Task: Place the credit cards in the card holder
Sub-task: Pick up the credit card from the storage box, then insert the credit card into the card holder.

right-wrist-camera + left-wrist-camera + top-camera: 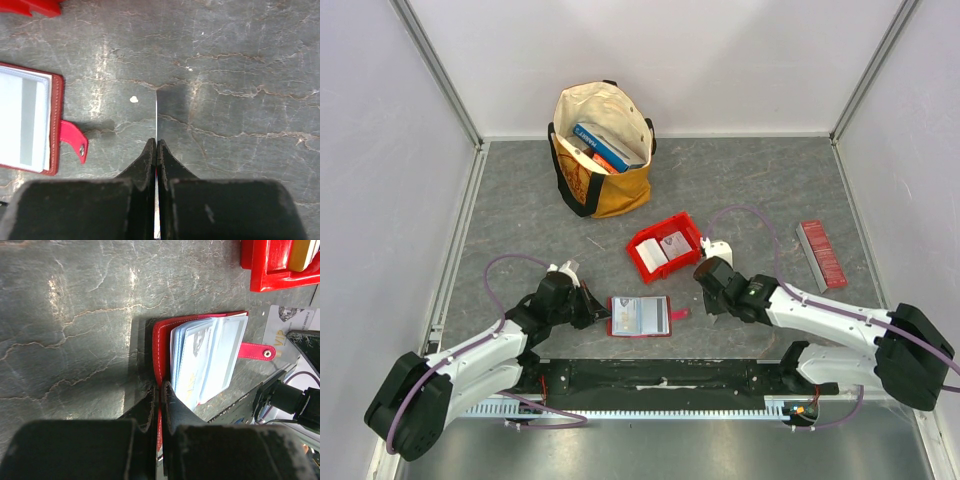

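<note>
The card holder [639,316] lies open on the table, a dark red wallet with its pale card slots [210,357] fanned upward and its snap tab [72,140] pointing right. My left gripper [161,387] is shut on the card holder's red cover at its left edge. My right gripper [156,142], just right of the tab, is shut on a thin credit card [156,115] seen edge-on, with its tip near the table. In the left wrist view that card [287,322] shows a pale face. More credit cards [672,245] sit in the red bin.
A bright red plastic bin [642,258] stands just behind the wallet. A tan tote bag [610,195] holding blue books is at the back. A narrow ridged red strip [822,253] lies at the right. White walls enclose the grey table.
</note>
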`<state>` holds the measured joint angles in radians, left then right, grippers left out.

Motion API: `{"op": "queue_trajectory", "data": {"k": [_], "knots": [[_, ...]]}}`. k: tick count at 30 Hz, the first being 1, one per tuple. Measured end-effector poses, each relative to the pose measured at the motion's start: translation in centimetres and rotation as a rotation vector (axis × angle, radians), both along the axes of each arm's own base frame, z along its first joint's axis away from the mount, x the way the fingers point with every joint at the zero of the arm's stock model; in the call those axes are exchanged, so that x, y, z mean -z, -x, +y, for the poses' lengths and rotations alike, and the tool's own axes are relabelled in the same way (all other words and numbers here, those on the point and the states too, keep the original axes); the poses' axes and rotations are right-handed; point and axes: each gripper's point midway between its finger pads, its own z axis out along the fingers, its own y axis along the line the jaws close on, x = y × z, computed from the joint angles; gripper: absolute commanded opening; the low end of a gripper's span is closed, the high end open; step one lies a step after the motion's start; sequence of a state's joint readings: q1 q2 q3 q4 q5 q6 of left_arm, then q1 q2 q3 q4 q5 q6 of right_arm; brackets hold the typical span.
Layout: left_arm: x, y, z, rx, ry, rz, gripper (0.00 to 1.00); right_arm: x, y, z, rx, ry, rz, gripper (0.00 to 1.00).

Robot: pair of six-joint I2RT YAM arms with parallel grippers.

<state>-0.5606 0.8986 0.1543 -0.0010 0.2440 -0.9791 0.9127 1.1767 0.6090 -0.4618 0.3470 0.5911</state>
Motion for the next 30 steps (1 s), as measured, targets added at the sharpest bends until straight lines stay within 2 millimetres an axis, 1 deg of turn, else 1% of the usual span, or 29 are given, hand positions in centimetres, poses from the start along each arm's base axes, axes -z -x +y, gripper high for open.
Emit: {"op": "queue_trajectory", "data": {"k": [3,5,10,11,14,19,23,26,30], "knots": [[0.0,0.0,0.0,0.001,0.001,0.0,0.02,-0.5,0.4,0.5,-0.019,-0.035,0.009,0.0],[0.0,0.0,0.0,0.002,0.002,0.0,0.02,-1.6,0.8,1.4,-0.041,-0.095,0.003,0.0],[-0.3,0.0,-0.1,0.004,0.009,-0.007,0.02,-5.1,1.6,5.0,-0.11,-0.272,-0.028,0.0],[-0.4,0.0,-0.2,0.007,0.013,-0.01,0.02,-5.7,1.8,6.1,-0.126,-0.309,-0.038,0.0],[-0.8,0.1,-0.4,0.017,0.029,-0.017,0.02,-6.9,2.2,8.9,-0.154,-0.374,-0.052,0.0],[-1.4,0.0,-0.6,0.023,0.047,-0.037,0.02,-7.3,2.1,13.5,-0.125,-0.41,-0.088,0.0],[-1.9,-0.1,-0.7,0.024,0.06,-0.055,0.02,-7.5,2.3,17.2,-0.089,-0.427,-0.157,0.0],[-2.3,-0.1,-0.8,0.029,0.072,-0.067,0.02,-7.6,2.4,19.1,-0.056,-0.437,-0.208,0.0],[-2.7,-0.1,-0.9,0.032,0.086,-0.078,0.02,-7.3,1.6,20.2,0.001,-0.447,-0.263,0.0]]}}
